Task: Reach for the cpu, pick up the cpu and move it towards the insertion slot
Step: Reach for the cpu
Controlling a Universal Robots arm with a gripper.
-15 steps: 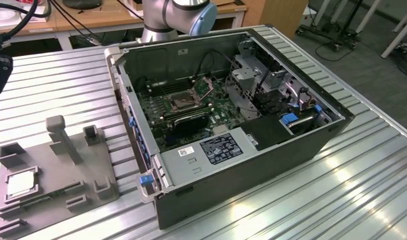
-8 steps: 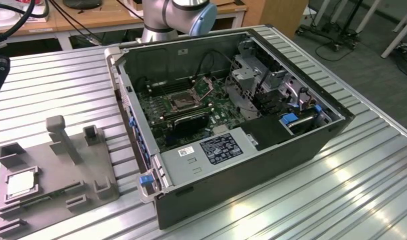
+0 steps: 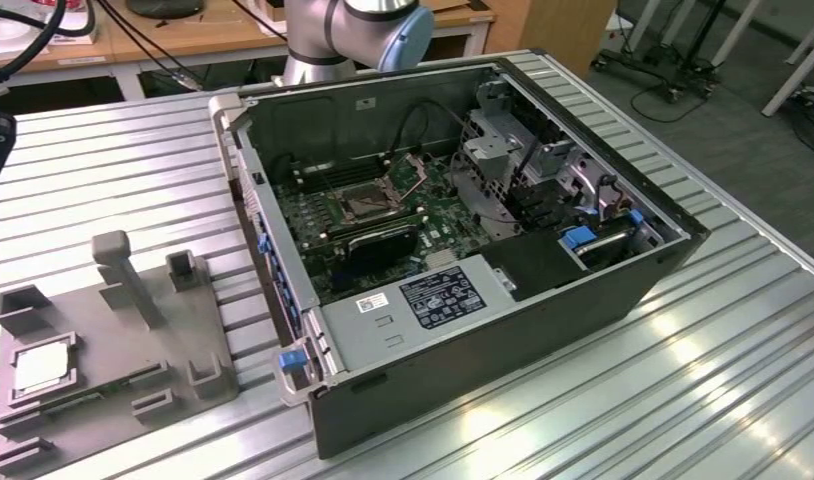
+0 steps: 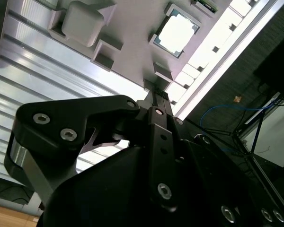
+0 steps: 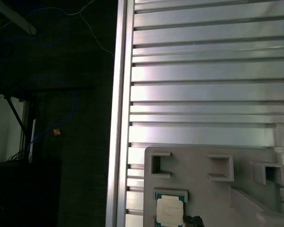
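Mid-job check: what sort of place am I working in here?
Probably a robotics lab test bench: a slotted aluminium table, an open computer case lying on it, and a grey fixture holding the cpu, with cabled workbenches behind.

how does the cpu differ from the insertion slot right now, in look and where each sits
Look: the cpu has a pale silvery face; the insertion slot has a dark centre inside a metal frame.
Place: the cpu lies in the grey fixture on the table, at the exterior view's left; the insertion slot sits inside the open computer case.
Shared: both are roughly square and lie flat.
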